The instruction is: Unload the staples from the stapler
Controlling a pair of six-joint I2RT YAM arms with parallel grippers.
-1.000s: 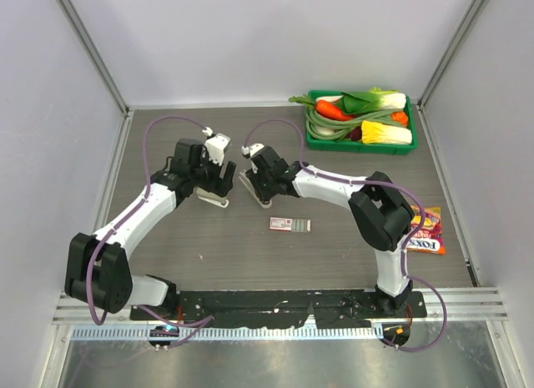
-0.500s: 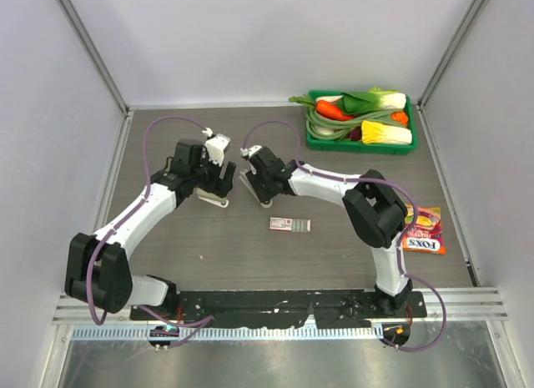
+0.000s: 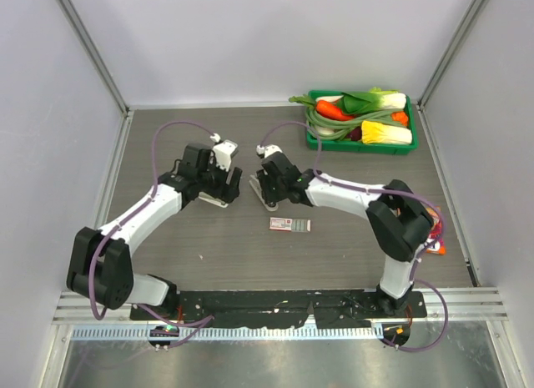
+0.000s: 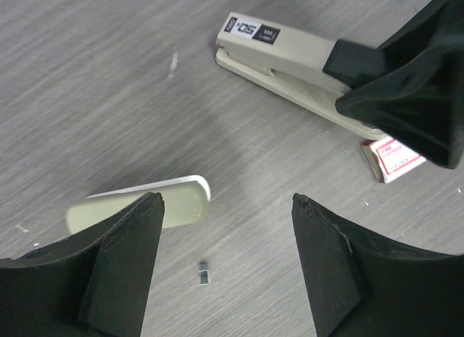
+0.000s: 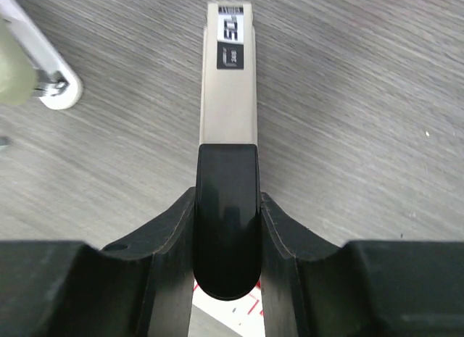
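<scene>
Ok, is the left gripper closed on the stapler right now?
No, the left gripper has its fingers wide apart over the table, and the stapler lies beyond them, untouched by them.

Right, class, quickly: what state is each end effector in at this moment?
Left end effector: open, holding nothing.
Right end effector: closed on the stapler.

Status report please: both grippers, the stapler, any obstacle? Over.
Left gripper open, empty. Right gripper shut on front of the stapler. Tiny staples loose below left gripper, pale oblong piece beside them. No obstruction seen.
</scene>
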